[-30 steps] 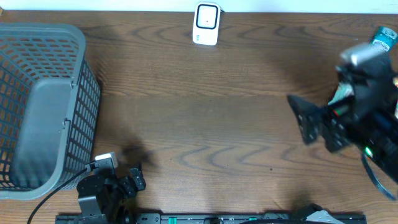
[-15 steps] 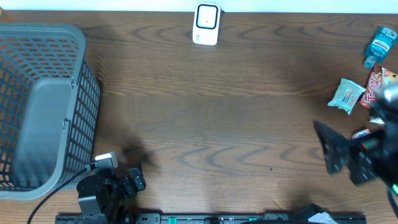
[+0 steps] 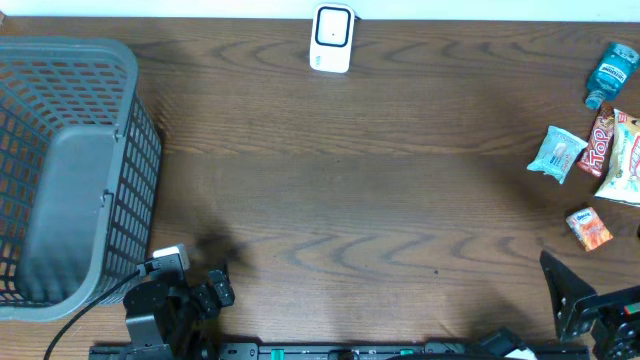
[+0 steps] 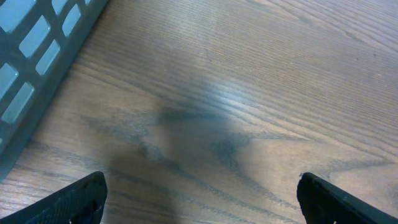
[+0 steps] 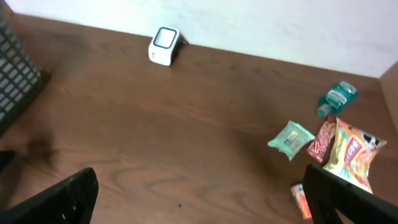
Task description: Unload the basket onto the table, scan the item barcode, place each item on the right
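Two grippers are on record, both with jaws spread wide and nothing between them.

1. Grey mesh basket [image 3: 62, 170]: stands just to the left of the left gripper [image 3: 214, 288]. In the left wrist view a strip of its wall [image 4: 37, 68] crosses the upper left corner, ahead and left of the fingertips [image 4: 84, 198].
2. Left gripper [image 4: 199, 199]: low over bare wooden table [image 3: 350, 200], its shadow on the grain directly ahead. Empty.
3. White scanner [image 3: 332, 38]: upright at the far table edge, well ahead of both grippers; from the right gripper it lies ahead and to the left [image 5: 164, 45].
4. Right gripper [image 3: 580, 305]: at the near edge of the table, jaws wide apart, holding nothing. Both fingertips show at the bottom corners of its wrist view [image 5: 199, 193].
5. Items for scanning: all lie ahead of the right gripper and to its right, none touched.
   - Orange pack [image 3: 589, 228]: nearest to the gripper, apart from the others [image 5: 301, 200].
   - Pale green packet [image 3: 556, 153]: further ahead [image 5: 291, 139].
   - Red bar wrapper [image 3: 599, 145]: just beside the packet [image 5: 321, 144].
   - Yellow snack bag [image 3: 625, 160]: touching the wrapper on its right [image 5: 353, 149].
   - Teal bottle [image 3: 610, 70]: farthest from the gripper, lying down [image 5: 337, 98].

No barcode can be made out on any item.
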{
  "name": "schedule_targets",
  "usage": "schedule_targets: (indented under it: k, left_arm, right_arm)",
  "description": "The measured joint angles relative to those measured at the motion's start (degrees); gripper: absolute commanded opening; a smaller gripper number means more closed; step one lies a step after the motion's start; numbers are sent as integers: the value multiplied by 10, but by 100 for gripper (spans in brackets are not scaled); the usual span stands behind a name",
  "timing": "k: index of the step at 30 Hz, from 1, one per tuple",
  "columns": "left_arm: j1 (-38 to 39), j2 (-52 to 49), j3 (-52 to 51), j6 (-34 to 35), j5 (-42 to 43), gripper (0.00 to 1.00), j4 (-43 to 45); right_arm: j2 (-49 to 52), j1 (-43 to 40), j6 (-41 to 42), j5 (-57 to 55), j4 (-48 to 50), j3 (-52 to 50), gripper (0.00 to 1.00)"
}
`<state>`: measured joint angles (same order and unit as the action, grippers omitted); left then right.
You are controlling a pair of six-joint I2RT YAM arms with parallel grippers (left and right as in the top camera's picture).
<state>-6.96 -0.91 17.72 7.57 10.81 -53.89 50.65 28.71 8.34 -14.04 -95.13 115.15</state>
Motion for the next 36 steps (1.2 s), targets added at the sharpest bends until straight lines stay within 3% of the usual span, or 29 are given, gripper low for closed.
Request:
schedule_targets:
  k: [6,18,26,36]
  left_arm:
    - [0,0,0,0,0,98,0]
    - [0,0,0,0,0,98,0]
    - [0,0,0,0,0,98,0]
    - [0,0,0,0,0,98,0]
  right_arm:
    - [-103,0,7,-17,67,-135,99]
    - [-353,0,-16,-62,367,-529,99]
    - [-367,0,-23,-75,520,-714,99]
    - [-367,0,-23,-77,609,-803,99]
